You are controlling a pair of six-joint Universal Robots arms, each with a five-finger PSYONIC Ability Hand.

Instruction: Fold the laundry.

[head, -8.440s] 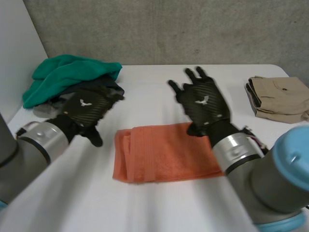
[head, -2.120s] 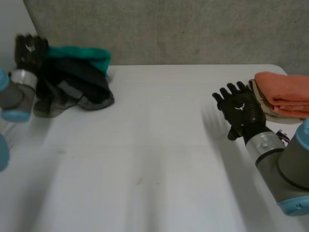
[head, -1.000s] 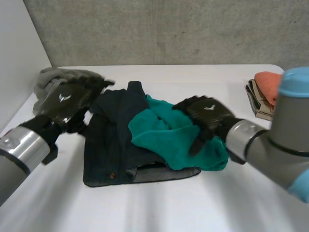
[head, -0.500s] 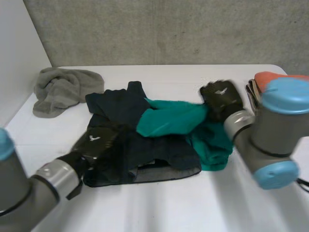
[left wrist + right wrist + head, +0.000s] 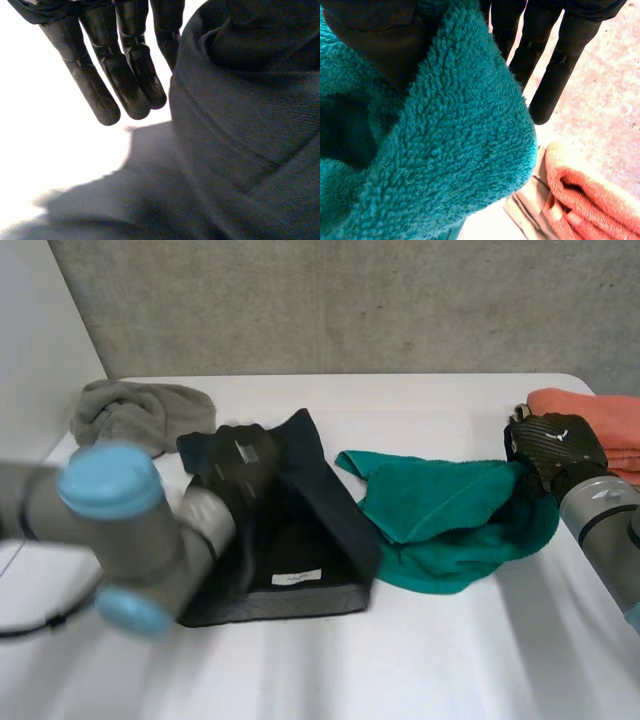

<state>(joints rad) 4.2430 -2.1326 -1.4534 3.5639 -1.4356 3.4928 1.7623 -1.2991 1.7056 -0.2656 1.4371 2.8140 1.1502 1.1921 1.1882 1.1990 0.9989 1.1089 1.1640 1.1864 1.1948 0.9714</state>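
**Green towel to be parted from the dark shorts before any fold**

Head view: the green towel (image 5: pixel 440 510) lies crumpled on the table (image 5: pixel 400 660), just beside the dark shorts (image 5: pixel 310 540). The right hand (image 5: pixel 555 445) is at the towel's outer edge, near an orange towel (image 5: pixel 590 415). The left hand (image 5: pixel 245 455) is on the shorts' raised corner, with a grey towel (image 5: pixel 130 412) beyond. Left wrist view: its fingers (image 5: pixel 125 85) are straight, side by side and closed on the dark cloth; keeping them closed would likely anchor the shorts. Right wrist view: the green towel's edge is pinched between the thumb (image 5: pixel 375 45) and straight fingers (image 5: pixel 560 70). The hold looks shallow, so draw low and slowly, stopping short of the orange towel.
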